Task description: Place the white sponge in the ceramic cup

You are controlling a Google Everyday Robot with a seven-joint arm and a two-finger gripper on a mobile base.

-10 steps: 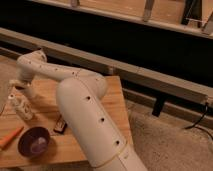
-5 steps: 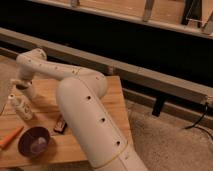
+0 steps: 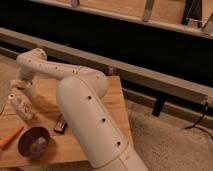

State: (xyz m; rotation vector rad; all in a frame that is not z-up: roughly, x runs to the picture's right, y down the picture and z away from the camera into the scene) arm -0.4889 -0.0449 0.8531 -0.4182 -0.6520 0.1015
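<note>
My arm (image 3: 75, 95) reaches from the lower right across the wooden table (image 3: 107, 107) to its far left. The gripper (image 3: 22, 86) hangs at the arm's end above the table's left part, just behind a white bottle (image 3: 20, 107). A round dark purple ceramic cup (image 3: 34, 141), wide like a bowl, stands near the front left edge, well in front of the gripper. No white sponge shows apart from the gripper. I cannot tell whether the gripper holds anything.
An orange stick-like object (image 3: 10, 137) lies left of the cup. A small dark object (image 3: 61, 125) lies beside my arm. A dark wall with a grey rail (image 3: 150, 75) runs behind the table. Carpet floor lies to the right.
The arm's elbow has risen slightly. The gripper stays over the same left part of the table. The objects have not moved.
</note>
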